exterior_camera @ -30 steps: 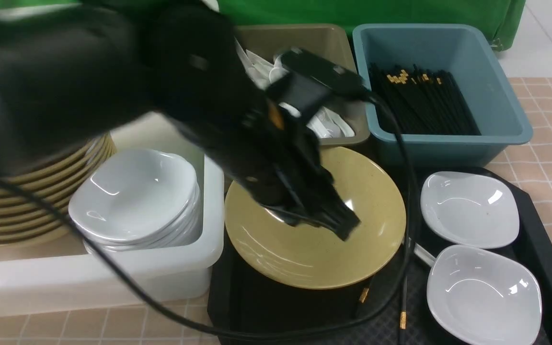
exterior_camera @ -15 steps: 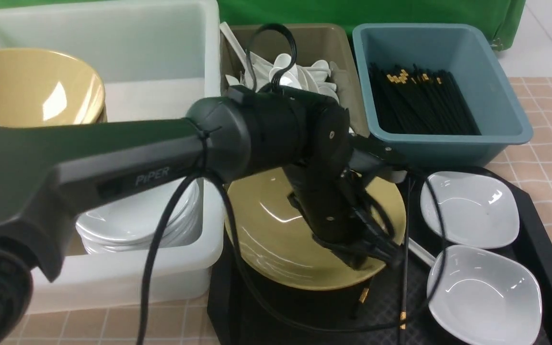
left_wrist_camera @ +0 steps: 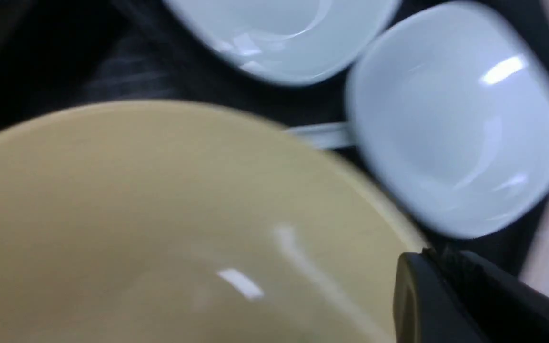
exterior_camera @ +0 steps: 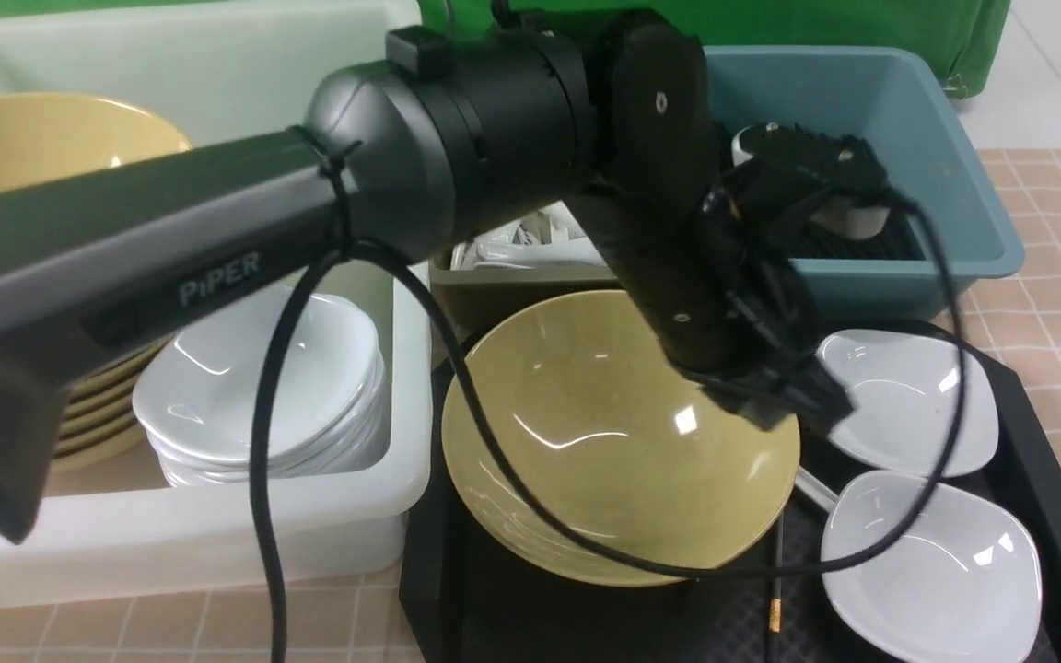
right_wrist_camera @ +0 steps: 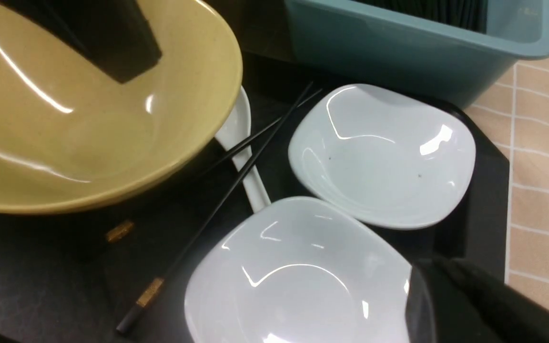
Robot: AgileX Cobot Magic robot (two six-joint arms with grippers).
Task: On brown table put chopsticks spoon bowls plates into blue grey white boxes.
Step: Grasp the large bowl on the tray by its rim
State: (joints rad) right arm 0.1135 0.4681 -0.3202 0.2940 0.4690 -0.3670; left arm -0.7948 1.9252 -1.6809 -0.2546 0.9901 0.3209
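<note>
Left jaws: shut on nothing, above the right rim of the bowl (exterior_camera: 604, 442). A rim pinch would make sense, since the bowl is too wide to span. The bowl rests tipped on the tray (exterior_camera: 457, 589). This reads as a reach for the bowl, to go in the tub (exterior_camera: 217, 543), where stacked bowls (exterior_camera: 24, 138) and stacked plates (exterior_camera: 254, 387) already sit.

Right jaws: almost closed, raised beside the near plate (exterior_camera: 931, 566).

On the tray:
- Far plate (exterior_camera: 903, 401), just beside the near one.
- Spoon (right_wrist_camera: 246, 138), scoop tucked under the bowl.
- Chopsticks (right_wrist_camera: 236, 186), crossing the spoon handle, one partly hidden beneath the bowl. Moving the bowl first would likely uncover both.

Materials:
- Bowl: glossy mustard inside and out, wide and shallow.
- Plates: glazed white, squarish with rounded corners.
- Chopsticks: thin, black, gold-banded.
- Tray: black, textured.

Blue box (exterior_camera: 954, 138) holds chopsticks and the grey box (exterior_camera: 494, 295) holds spoons. Surface (exterior_camera: 1055, 276): pinkish tiles.
</note>
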